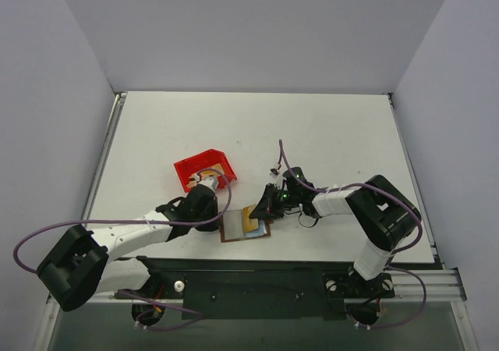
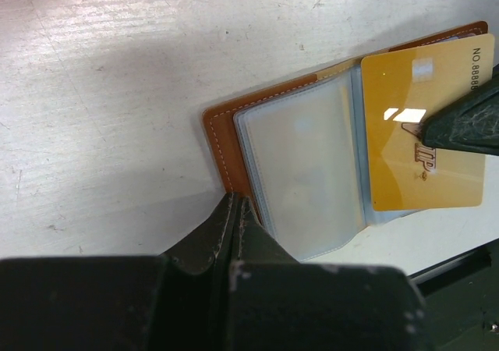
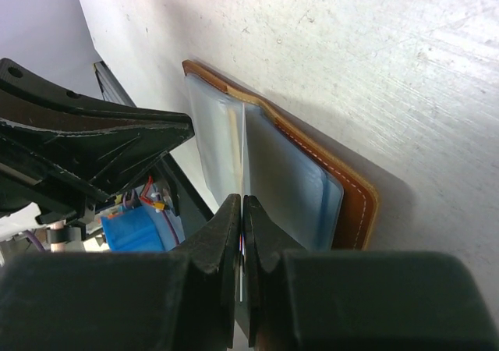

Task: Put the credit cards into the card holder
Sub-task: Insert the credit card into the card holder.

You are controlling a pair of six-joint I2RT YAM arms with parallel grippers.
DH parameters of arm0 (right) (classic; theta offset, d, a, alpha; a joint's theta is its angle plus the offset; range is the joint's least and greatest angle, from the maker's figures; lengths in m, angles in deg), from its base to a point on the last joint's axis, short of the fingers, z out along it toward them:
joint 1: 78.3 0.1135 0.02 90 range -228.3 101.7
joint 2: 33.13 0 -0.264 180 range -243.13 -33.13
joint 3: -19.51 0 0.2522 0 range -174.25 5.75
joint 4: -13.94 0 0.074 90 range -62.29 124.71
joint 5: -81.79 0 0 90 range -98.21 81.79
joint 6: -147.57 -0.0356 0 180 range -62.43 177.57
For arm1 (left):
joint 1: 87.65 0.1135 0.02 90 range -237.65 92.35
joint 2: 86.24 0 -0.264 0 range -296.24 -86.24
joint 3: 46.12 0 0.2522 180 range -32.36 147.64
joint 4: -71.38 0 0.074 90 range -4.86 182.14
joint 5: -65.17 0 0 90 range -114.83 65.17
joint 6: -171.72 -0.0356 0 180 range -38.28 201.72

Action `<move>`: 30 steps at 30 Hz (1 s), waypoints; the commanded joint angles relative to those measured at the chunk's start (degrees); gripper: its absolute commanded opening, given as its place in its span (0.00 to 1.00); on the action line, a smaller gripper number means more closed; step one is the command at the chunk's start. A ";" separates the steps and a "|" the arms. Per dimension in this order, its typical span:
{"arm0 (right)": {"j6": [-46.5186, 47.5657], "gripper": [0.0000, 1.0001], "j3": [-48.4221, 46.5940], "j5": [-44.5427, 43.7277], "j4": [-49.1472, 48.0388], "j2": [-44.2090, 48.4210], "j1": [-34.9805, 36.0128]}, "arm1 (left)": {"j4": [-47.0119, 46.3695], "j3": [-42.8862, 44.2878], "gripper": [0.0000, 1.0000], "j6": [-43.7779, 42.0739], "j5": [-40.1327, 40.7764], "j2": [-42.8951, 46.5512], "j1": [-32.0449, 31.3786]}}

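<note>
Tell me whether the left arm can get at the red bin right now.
Probably yes: the red bin lies just beyond the left hand with nothing between them, though that hand is shut, tips at the card holder.

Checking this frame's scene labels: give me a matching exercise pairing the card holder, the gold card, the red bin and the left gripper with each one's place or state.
Things:
1. card holder
2. gold card
3. red bin
4. left gripper

Places or states:
A. pinched in the right gripper
B. shut, tips at the holder's edge
C. lying open on the table
D. farther back, left of the holder

Pairs: 1-C, 2-A, 3-D, 4-B.
</note>
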State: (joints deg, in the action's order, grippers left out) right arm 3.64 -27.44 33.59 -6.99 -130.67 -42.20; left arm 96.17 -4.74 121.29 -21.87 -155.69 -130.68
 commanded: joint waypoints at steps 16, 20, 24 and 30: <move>0.58 0.00 0.05 2.85 -4.41 -2.04 1.78 | -1.45 -0.02 0.00 0.59 -0.68 -1.92 0.14; 0.58 0.00 -0.21 2.94 -4.68 -2.48 2.14 | -1.45 -0.28 0.00 0.77 -0.68 -1.83 0.22; 0.49 0.00 -0.38 2.93 -4.94 -2.83 2.57 | -1.53 -0.19 0.00 0.68 -0.68 -1.74 0.13; 0.06 0.00 -0.47 3.02 -5.73 -3.10 3.10 | -1.89 -0.02 0.00 0.59 -0.94 -2.09 0.22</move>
State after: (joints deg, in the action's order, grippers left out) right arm 3.53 -27.40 35.73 -10.01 -133.27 -39.78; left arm 95.56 -4.74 121.64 -22.16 -156.95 -130.68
